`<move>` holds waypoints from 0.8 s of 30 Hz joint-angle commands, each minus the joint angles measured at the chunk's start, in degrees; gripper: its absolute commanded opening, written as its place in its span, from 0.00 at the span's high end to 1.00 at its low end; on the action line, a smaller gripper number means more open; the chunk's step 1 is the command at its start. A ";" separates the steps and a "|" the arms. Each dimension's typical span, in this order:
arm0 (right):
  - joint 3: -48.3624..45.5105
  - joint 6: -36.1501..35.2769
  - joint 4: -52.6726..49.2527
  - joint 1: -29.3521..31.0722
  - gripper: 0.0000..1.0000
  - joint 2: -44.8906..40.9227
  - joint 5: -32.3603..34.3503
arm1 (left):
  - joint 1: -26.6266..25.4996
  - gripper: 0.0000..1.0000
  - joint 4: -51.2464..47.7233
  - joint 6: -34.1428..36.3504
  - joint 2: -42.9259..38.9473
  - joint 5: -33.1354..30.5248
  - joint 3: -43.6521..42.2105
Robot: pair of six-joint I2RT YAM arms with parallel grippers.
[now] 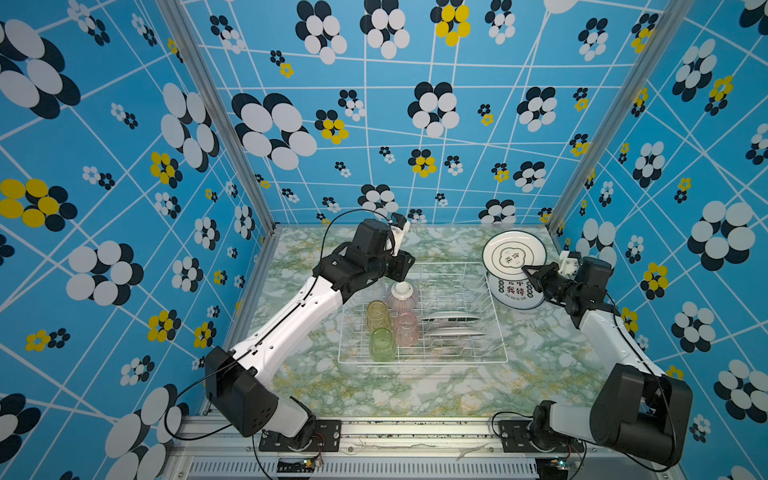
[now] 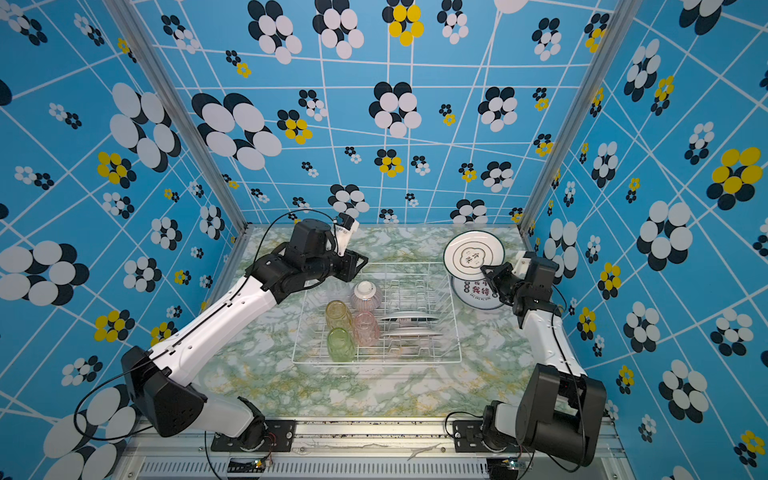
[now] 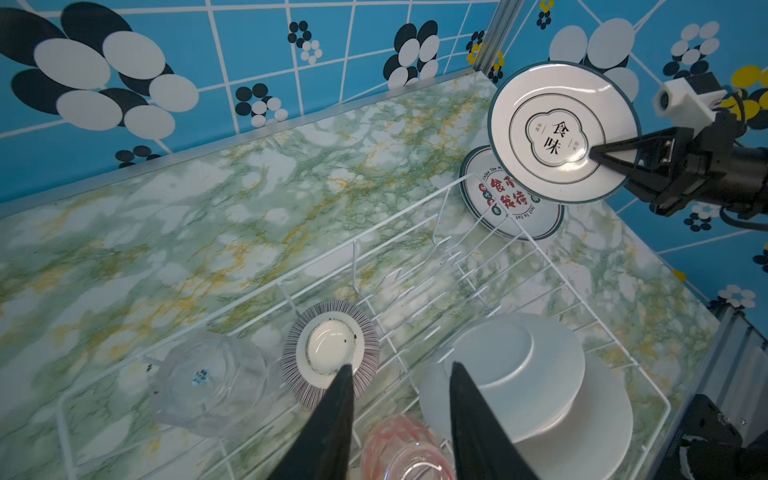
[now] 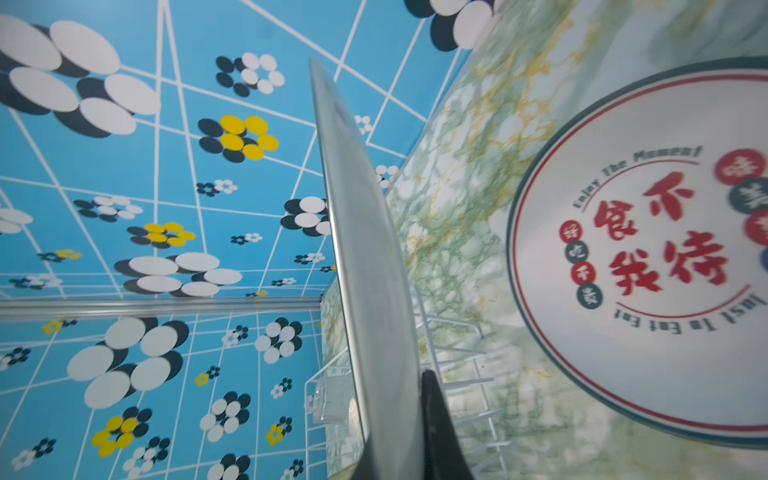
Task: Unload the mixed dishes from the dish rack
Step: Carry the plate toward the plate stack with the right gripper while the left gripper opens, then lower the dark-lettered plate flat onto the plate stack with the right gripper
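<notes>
Aloft, printed plate (image 1: 514, 253) face-up, rim between jaws of right gripper (image 1: 524, 269).

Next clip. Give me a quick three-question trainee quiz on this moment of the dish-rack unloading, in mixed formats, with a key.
1. True or false: the right pincer grips the black-print plate by its rim, clear of the table.
2. Where is the red-print plate? A) lying on the table beside the dish rack; B) standing in a rack slot; C) held in the air.
3. How many upright plates stand in the rack's slots?

Key: 1 true; 2 A; 3 two.
</notes>
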 commanded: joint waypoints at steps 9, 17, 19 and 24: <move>3.88 -6.24 -3.48 -3.12 1.00 10.86 7.63 | -3.56 0.60 -6.45 9.45 -1.67 -6.13 -2.24; 3.75 -5.06 -0.51 -3.12 0.98 16.84 6.98 | -4.95 0.59 -6.90 11.28 -1.11 -6.50 -0.77; 3.58 -5.23 -0.37 -3.12 0.98 17.50 7.09 | -5.30 0.58 -6.62 11.57 -1.19 -6.49 -0.69; 3.53 -6.39 -1.69 -3.07 0.89 18.48 6.93 | -5.17 0.59 -3.83 10.49 -2.41 -5.40 -1.66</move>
